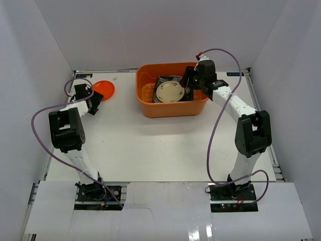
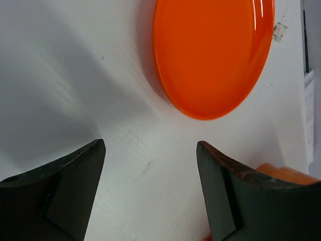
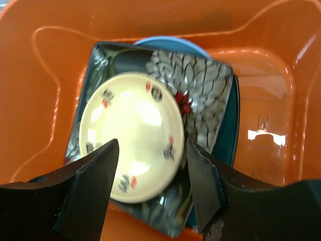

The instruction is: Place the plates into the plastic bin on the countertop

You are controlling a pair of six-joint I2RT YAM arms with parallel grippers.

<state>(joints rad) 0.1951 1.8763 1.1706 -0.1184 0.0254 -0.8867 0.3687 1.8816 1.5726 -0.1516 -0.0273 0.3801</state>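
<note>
At the far left of the countertop (image 1: 150, 145) the orange-red plate (image 1: 104, 89) lies flat, well apart from the plastic bin (image 1: 170, 111). It is the only plate in view outside the bin. The left gripper (image 2: 150, 148) hangs just on its near side with the jaws spread wide and nothing between them. In the left wrist view the plate's rim sits a little beyond the fingertips, not touching them, and is offset toward the right-hand finger.

The step in hand looks like picking up this plate. A flat, glossy dish on a smooth top gives little to grip, so the approach probably wants to be low and shallow. One finger would slip under the raised rim and the other come down on top, pinching the edge rather than spanning the dish. Centring on the rim first should keep the plate from skating away.

To the right, inside the bin, the small beige patterned plate (image 3: 133, 133) rests on the square black plate with white flowers (image 3: 200, 85). A teal edge (image 3: 234, 115) and the light blue plate (image 3: 170, 42) peek out beneath. The right gripper (image 3: 153, 148) hovers over this stack, open and empty. It would best be clear of the bin before the left arm carries the plate across.
</note>
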